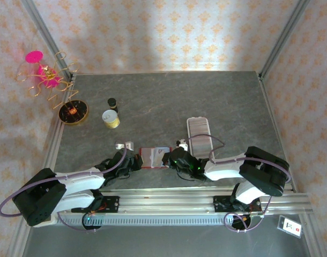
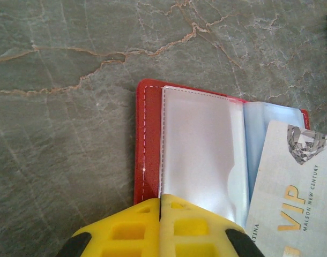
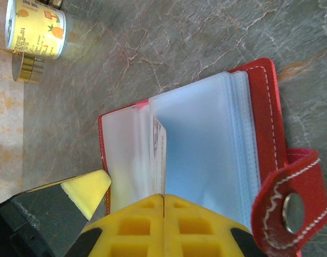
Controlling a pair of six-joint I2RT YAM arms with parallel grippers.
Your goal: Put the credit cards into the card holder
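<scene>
Your card holder (image 1: 153,157) lies open on the grey, marble-veined worktop (image 1: 206,96) between the two arms. It has a red stitched leather-like cover, cloudy plastic sleeves, and a strap (image 3: 300,166) with a round metal snap (image 3: 293,213). A pale, glossy credit card (image 2: 289,198) lettered VIP in gold angles over the sleeves, pinched in your right gripper's (image 3: 163,202) jaws. Your left gripper (image 2: 160,208) has its yellow jaws pressed together at the holder's left edge. Both arms reach low and inward, meeting at the holder.
</scene>
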